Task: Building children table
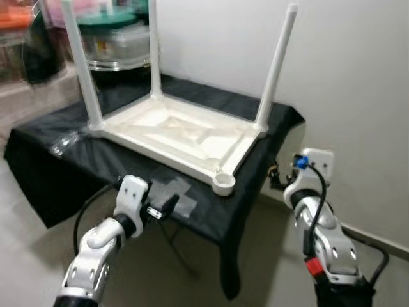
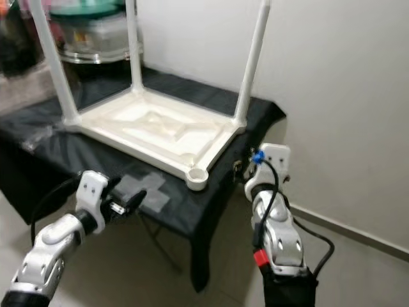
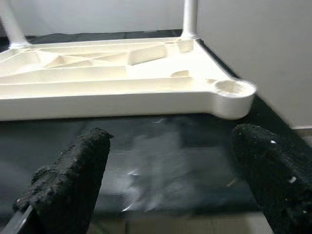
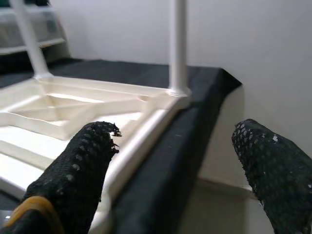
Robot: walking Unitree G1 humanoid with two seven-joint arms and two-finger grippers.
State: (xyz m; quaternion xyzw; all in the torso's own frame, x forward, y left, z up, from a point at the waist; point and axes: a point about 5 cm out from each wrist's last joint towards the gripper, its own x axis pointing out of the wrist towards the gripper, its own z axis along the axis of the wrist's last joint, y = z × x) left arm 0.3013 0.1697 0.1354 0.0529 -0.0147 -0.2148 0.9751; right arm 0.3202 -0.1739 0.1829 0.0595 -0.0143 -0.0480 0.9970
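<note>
A white plastic children's table [image 1: 176, 131] lies upside down on a black-draped table [image 1: 51, 166]. Three white legs stand up from its corners, among them one at the left [image 1: 83, 70] and one at the right [image 1: 276, 67]. The near corner socket [image 1: 223, 181] holds no leg. My left gripper [image 1: 167, 206] is open at the front edge of the black cloth, just short of the socket [image 3: 231, 88], with nothing between its fingers [image 3: 68, 180]. My right gripper [image 4: 175, 161] is open beside the cloth's right edge, pointing at the right leg [image 4: 178, 46].
A grey tape patch [image 1: 177, 190] is stuck on the cloth near my left gripper. A clear plastic bag [image 1: 64, 142] lies at the left. Stacked containers [image 1: 118, 38] stand at the back left. A white wall [image 1: 358, 77] runs close along the right.
</note>
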